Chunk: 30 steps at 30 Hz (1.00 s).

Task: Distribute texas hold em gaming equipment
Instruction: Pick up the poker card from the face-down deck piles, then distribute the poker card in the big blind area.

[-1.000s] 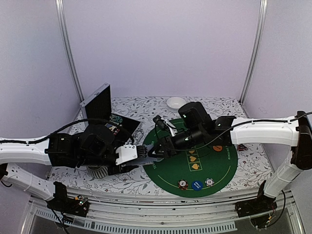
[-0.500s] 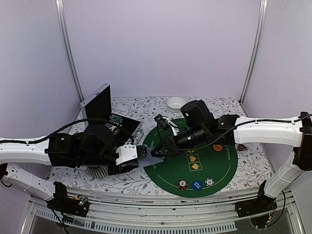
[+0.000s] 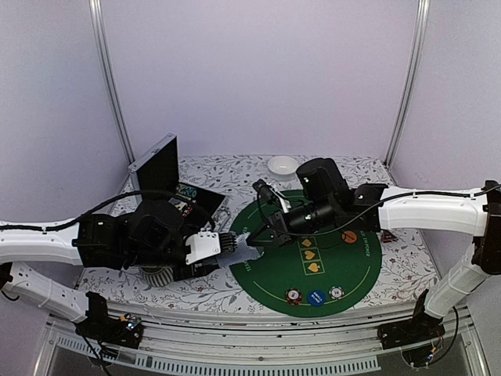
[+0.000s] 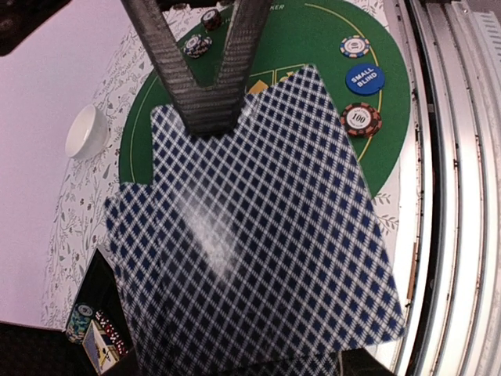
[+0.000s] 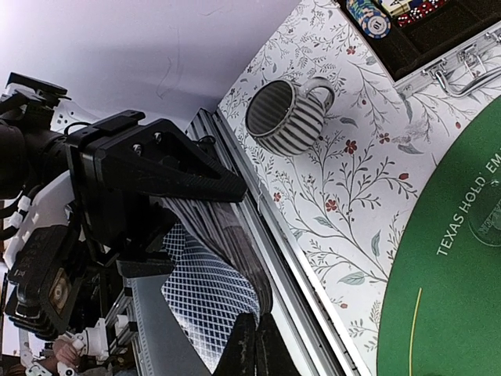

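A fanned deck of playing cards with blue-checked backs sits in my left gripper, just off the left edge of the green mat. My right gripper is shut on the edge of the top card; its fingers pinch that card's far end. The left fingers are hidden under the cards in the left wrist view. A reddish-brown chip, a blue chip and a white chip lie at the mat's near edge, and an orange chip lies at its right.
A striped mug stands on the flowered cloth under my left arm. An open black case with chips stands at back left. A small white bowl sits behind the mat. A small red piece lies right of the mat.
My right gripper has shut on the top card. The left gripper and the deck have stayed put.
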### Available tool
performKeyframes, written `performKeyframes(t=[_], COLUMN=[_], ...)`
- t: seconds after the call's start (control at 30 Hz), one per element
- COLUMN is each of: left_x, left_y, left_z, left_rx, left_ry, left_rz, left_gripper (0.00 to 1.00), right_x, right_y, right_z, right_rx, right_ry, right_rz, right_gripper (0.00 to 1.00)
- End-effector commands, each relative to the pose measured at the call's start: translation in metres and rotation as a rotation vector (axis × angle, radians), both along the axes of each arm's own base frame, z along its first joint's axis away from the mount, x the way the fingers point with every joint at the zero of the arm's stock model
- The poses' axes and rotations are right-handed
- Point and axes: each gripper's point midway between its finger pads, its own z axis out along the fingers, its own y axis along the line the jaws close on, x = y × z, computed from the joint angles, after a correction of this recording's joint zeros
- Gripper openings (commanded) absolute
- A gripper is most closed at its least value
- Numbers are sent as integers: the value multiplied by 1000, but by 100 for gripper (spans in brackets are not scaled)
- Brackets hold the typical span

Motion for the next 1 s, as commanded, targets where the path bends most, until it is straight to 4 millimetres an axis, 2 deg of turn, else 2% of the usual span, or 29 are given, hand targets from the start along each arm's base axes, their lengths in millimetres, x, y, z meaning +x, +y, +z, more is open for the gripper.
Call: performKeyframes(t=[0.0, 0.23, 0.43, 0.53, 0.67, 0.8, 0.97], left_x=[4, 5, 6, 7, 7, 8, 7], left_y=[0, 0, 0, 0, 1, 1, 0], left_z=[5, 4, 4, 4, 4, 4, 2], left_rx=[-28, -24, -20, -21, -19, -21, -15], left_ry=[-5, -4, 2, 3, 5, 7, 13], left_rz=[14, 19, 20, 26, 31, 31, 30], left_gripper=[52, 52, 52, 53, 53, 53, 53], right_x=[0, -9, -7, 0, 10, 28, 51], right_y=[-9, -13, -28, -46, -70, -109, -158], right_z=[22, 37, 70, 82, 82, 86, 73], right_rx=[49, 89, 154, 173, 165, 148, 65], right_ry=[-22, -35, -104, -134, -135, -158, -179], right_rz=[-14, 22, 4, -51, -125, -248, -415], right_gripper=[2, 2, 2, 2, 2, 2, 2])
